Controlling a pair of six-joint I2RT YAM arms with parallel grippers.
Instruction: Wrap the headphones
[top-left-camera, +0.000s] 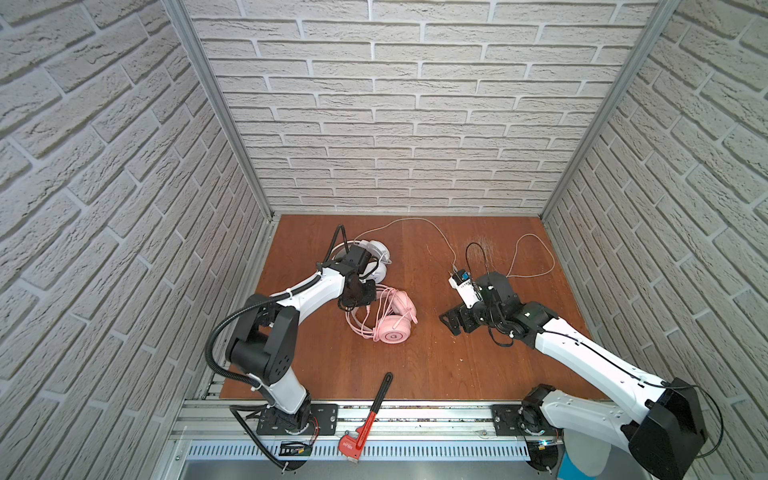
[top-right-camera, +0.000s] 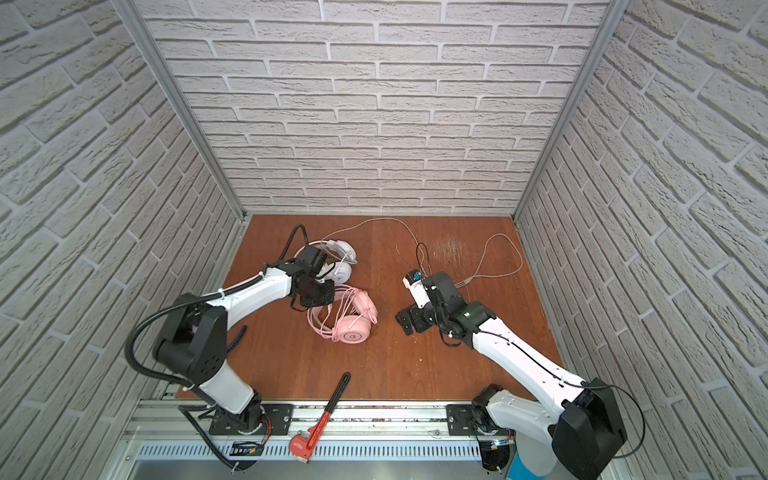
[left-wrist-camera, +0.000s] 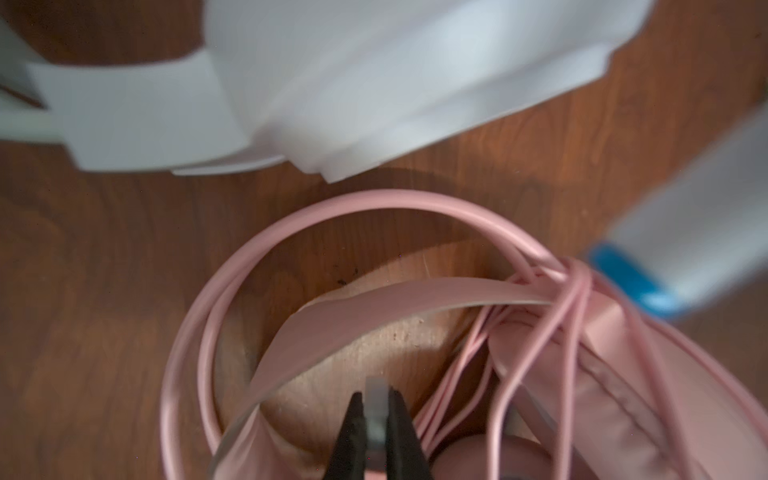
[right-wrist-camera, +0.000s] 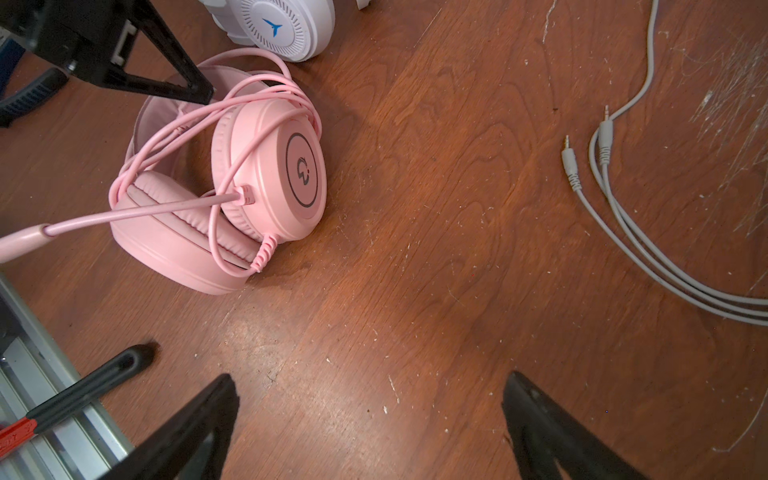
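The pink headphones (top-left-camera: 395, 321) (top-right-camera: 354, 321) (right-wrist-camera: 270, 166) lie mid-table on their side, with their pink cable looped around the headband and ear cups. My left gripper (top-left-camera: 365, 302) (top-right-camera: 323, 300) (left-wrist-camera: 377, 395) hovers inside the pink headband (left-wrist-camera: 415, 291). It is shut on a small grey plug-like piece. The white headphones (top-left-camera: 380, 254) (top-right-camera: 343, 254) (left-wrist-camera: 374, 83) (right-wrist-camera: 282, 25) lie just behind, partly hidden by the left wrist. Their grey cable (top-left-camera: 419, 222) trails right to jack plugs (right-wrist-camera: 582, 158). My right gripper (top-left-camera: 449, 325) (top-right-camera: 403, 325) (right-wrist-camera: 370, 386) stands open over bare wood to the right of the pink set.
A red-and-black pipe wrench (top-left-camera: 374, 411) (top-right-camera: 326, 415) (right-wrist-camera: 62, 403) lies across the front edge of the wooden table (top-left-camera: 415, 365) and onto the metal rail. Brick-patterned walls close in the back and both sides.
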